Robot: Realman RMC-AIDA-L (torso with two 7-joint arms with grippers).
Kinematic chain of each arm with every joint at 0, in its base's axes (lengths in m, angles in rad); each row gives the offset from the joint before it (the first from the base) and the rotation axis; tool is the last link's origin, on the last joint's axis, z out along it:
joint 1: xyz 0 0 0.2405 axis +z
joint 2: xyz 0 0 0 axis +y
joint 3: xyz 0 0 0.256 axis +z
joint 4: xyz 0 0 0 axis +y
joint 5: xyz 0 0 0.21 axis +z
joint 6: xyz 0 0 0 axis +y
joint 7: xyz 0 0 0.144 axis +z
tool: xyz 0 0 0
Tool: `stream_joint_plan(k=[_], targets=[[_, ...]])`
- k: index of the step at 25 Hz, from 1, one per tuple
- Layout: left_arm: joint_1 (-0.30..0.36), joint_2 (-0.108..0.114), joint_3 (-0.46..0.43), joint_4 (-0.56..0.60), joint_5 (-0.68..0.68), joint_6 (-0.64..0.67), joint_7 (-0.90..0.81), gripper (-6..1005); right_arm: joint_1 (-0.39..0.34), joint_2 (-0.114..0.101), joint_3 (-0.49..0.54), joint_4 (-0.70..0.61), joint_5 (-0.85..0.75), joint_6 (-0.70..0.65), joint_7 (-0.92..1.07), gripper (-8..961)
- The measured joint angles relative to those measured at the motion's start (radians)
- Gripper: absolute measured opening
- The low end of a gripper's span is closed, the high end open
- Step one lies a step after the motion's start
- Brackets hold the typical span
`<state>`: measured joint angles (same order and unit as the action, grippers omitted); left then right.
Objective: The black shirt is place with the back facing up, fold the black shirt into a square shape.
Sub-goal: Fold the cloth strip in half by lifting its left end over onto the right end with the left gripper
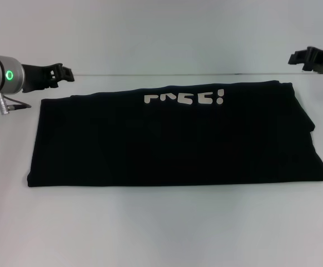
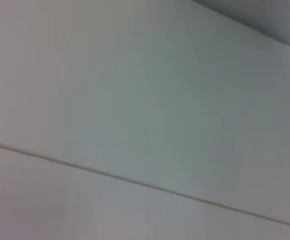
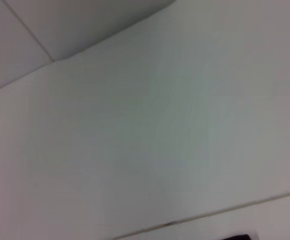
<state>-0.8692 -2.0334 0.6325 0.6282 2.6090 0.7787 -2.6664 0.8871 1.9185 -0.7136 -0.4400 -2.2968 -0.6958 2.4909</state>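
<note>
Black shirt [image 1: 172, 139] folded on white table [image 1: 161, 228] | left gripper [image 1: 61, 72], right gripper [image 1: 303, 57] flank it, spread unclear

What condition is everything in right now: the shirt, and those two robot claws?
black shirt: lying flat on the white table, already folded into a wide rectangle, white "FREE!" lettering showing near its far edge.
left gripper: raised at the far left, off the shirt, holding nothing.
right gripper: raised at the far right, off the shirt, holding nothing.
</note>
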Motion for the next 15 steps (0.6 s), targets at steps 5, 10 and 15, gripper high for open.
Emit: stream_joint_plan(k=[5,10,15], targets=[[0.005,-0.002,0.002,0.034,-0.036,0.064,0.003,447,0.006,-0.059,-0.007,-0.013,0.0,-0.118,0.042,484],[0.07,0.05,-0.004,0.077,-0.227,0.273,0.031,564,-0.014,-0.104,-0.001,-0.063,0.0,-0.264,0.094,577],[0.14,0.11,-0.188,0.037,-0.336,0.579,0.103,581,-0.038,-0.13,-0.001,-0.138,-0.001,-0.408,0.128,707]])
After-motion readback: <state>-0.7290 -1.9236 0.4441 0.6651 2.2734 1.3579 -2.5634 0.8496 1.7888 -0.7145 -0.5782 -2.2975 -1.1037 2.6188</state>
